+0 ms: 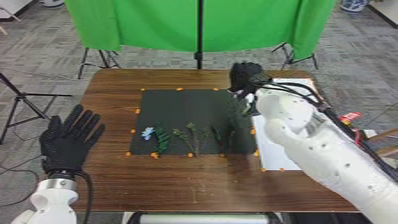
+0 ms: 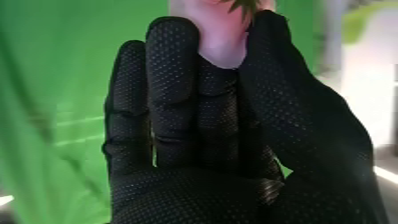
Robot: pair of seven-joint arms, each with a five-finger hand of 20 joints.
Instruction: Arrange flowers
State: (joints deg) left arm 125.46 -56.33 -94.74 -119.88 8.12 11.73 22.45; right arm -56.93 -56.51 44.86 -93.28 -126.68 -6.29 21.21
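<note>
So the table (image 1: 107, 187) is plain brown wood, and there's a black mat (image 1: 178, 107) laid on it with little orange markers (image 1: 179, 89) dotted around its edge. Just to the right of the mat there's a white sheet (image 1: 281, 159), partly hidden behind the robot's right arm.

On the mat, nearer the robot's side, you've got a pale blue flower (image 1: 147, 133), then a leafy green stem (image 1: 163, 140) right beside it, a branching green sprig (image 1: 193, 138) near the middle, and some darker greenery (image 1: 222, 140) further right.

The right hand (image 1: 244, 75) is up by the far right corner of the mat, fingers together and clamped with the thumb on a pink flower (image 2: 222, 42) with a bit of green leaf showing. The left hand (image 1: 64, 150) is at the left side of the table, well apart from the flowers, fingers straight and slightly spread.

As for the room, it's grey carpet (image 1: 53, 55) all round, with a bright green backdrop (image 1: 147, 25) hanging past the far edge of the table and a black pole (image 1: 200, 35) down its middle. There's a black tripod (image 1: 19, 94) over on the left, plus some blue-and-white porcelain (image 1: 354, 5) way back on the right.
</note>
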